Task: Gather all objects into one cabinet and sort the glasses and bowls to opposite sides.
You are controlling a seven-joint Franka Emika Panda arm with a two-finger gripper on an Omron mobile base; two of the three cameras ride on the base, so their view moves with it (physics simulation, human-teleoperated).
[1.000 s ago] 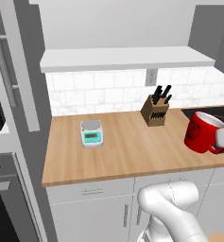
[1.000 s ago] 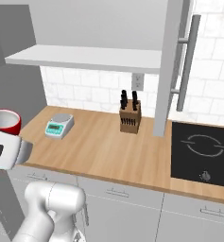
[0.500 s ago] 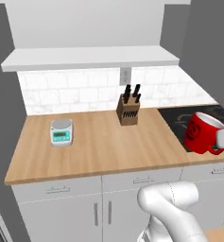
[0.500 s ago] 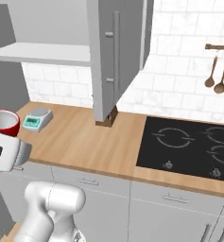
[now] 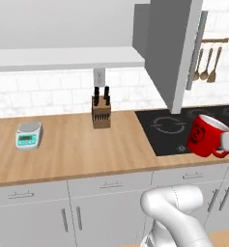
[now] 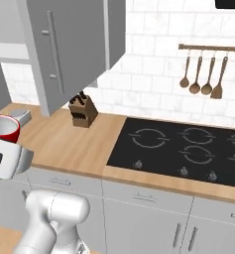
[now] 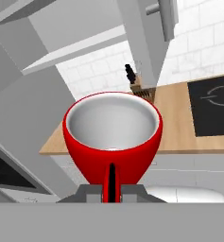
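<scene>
Item: red mug, carried clear of the counter, my gripper clamped tight on its handle; the cabinet with grey doors hangs above and beyond it, so I judge the coming move runs upward and forward. The hand view shows the mug upright, mouth open and empty; the left base view shows its dark round emblem.

A knife block stands on the wooden counter by the tiled wall, below a socket. A small scale sits well to its left. Wooden utensils hang above the black hob (five rings).
</scene>
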